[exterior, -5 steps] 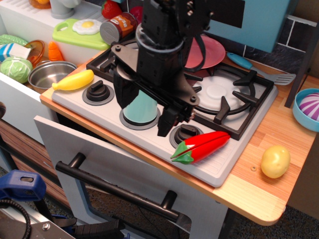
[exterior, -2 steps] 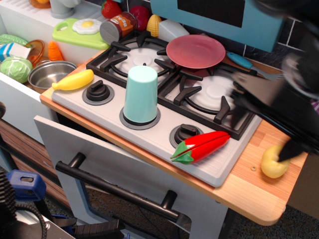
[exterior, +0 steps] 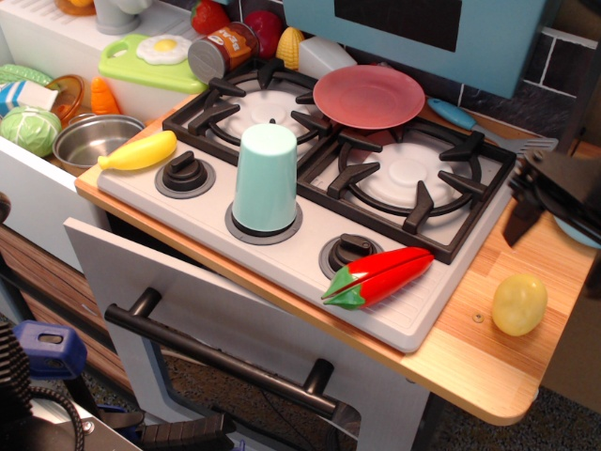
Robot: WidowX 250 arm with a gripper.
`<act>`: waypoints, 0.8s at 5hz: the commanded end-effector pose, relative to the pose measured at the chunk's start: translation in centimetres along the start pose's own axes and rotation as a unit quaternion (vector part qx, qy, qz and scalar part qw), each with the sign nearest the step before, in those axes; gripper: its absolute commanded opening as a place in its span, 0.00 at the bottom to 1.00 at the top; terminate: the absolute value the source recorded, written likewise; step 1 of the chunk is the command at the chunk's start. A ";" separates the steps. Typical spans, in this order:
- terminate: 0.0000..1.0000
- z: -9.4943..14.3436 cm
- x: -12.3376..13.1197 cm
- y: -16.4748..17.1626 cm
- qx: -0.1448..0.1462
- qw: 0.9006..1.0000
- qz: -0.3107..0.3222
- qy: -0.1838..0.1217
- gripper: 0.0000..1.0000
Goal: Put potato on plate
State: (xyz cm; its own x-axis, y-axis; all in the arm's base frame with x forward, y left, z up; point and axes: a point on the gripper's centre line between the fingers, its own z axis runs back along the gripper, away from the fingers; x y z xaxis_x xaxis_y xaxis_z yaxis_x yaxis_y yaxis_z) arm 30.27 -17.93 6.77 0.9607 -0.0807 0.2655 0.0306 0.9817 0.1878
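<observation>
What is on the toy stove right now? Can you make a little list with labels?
potato: pale yellow, lying on the wooden counter, right of the stove, untouched
plate: red-pink, resting on the back burner grates, nothing on it
gripper: black, at the right edge above the potato, partly cut off
cup: teal, upside down on the front of the stove
pepper: red, front right corner of the stove
banana: yellow, left edge

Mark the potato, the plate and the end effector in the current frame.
Small pale-yellow egg-shaped plastic potato (exterior: 519, 304), the one camera view, middle of its body.
Flat round red-pink plastic plate (exterior: 368, 97), same view, bare centre of its face.
Black end effector (exterior: 554, 211), same view, between its fingertips; right finger cut off at the frame edge.
</observation>
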 end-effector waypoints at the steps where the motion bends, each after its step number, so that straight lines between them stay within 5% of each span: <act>1: 0.00 -0.4 0.8 -0.2 -0.046 0.999 0.011 -0.018 1.00; 4: 0.00 -1.8 -0.6 2.5 -0.078 0.997 0.005 0.004 1.00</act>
State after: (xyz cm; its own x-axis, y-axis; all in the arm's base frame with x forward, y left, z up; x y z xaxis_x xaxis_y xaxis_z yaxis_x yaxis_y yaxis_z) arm 29.40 -14.65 2.59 0.9791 -0.0730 0.1899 0.0670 0.9970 0.0380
